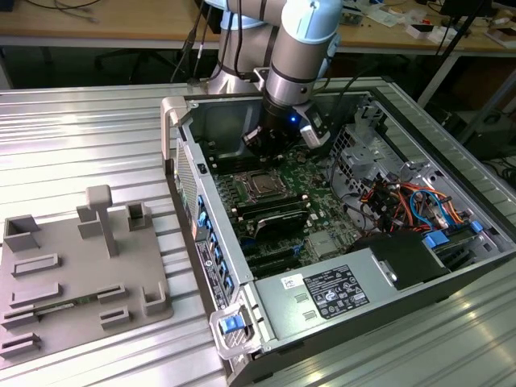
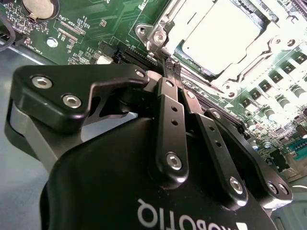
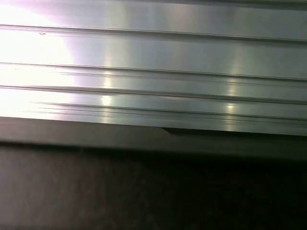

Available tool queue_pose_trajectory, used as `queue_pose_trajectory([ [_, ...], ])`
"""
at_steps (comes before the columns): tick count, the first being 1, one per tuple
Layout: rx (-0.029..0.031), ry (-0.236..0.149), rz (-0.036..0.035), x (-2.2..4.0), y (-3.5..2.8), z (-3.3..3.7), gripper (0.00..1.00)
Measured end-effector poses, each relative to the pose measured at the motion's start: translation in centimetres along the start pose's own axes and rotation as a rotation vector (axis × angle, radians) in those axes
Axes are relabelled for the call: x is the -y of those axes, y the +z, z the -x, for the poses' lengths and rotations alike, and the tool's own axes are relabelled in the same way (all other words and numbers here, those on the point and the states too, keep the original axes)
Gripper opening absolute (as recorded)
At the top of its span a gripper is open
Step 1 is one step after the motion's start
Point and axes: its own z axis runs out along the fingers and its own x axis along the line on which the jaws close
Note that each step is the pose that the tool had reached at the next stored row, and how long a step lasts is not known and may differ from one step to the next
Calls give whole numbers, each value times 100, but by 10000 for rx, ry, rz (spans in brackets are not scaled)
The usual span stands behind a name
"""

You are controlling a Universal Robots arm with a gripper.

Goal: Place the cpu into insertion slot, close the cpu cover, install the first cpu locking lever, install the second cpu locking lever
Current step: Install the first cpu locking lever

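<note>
Silver-grey cpu (image 2: 218,33) lies seated; my claw (image 2: 169,72), pinched closed at the socket corner (image 2: 154,34), should press gently, squarely.

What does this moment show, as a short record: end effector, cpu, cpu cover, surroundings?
end effector: shut, tips beside a corner of the socket
cpu: seated in the socket, metal top showing
cpu cover: appears to lie flat around the cpu
computer case: open, lying on the ribbed metal table
grey fixture tray: on the table, on the exterior view's left of the case
</note>
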Motion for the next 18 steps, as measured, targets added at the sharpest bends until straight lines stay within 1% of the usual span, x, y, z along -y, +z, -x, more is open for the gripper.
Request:
queue_pose_trajectory([
  [2,5,0,5,-1,12,1,11],
  [6,2,0,0,0,13,0,11],
  [18,4,0,2,-9,-14,2,11],
])
